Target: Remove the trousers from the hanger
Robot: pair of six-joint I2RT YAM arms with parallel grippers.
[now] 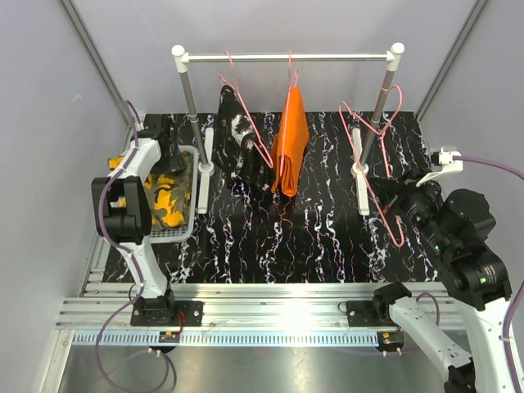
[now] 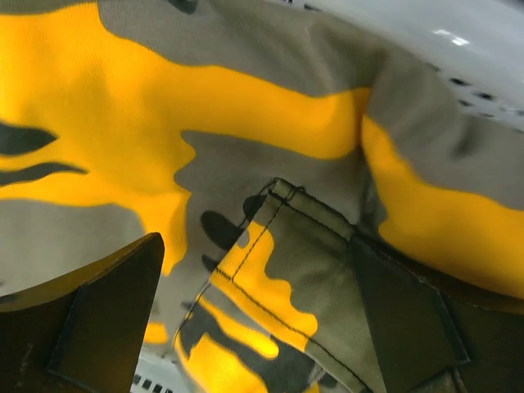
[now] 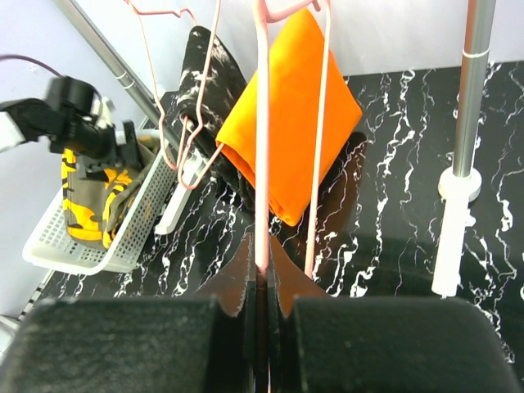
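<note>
**One pair in the basket, two on the rail**

The white basket (image 1: 176, 236), at the left of the top view, holds the camouflage trousers (image 1: 168, 205). My left claw (image 2: 262, 319) hangs over them, fingers spread wide and gripping nothing. At upper centre the rail (image 1: 286, 57) carries two pairs on pink hangers (image 1: 291, 75): the orange trousers (image 1: 291, 143) and the black trousers with white splashes (image 1: 241, 135). My right claw (image 3: 262, 282) is pinched tight on a third hanger (image 3: 261, 164).

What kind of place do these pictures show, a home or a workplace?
Probably a robot test cell in a laboratory, not a home. Grey walls close in the workspace, the left arm and right arm are bolted to a metal rail, and a clothes rail stands on a marbled black mat.
</note>
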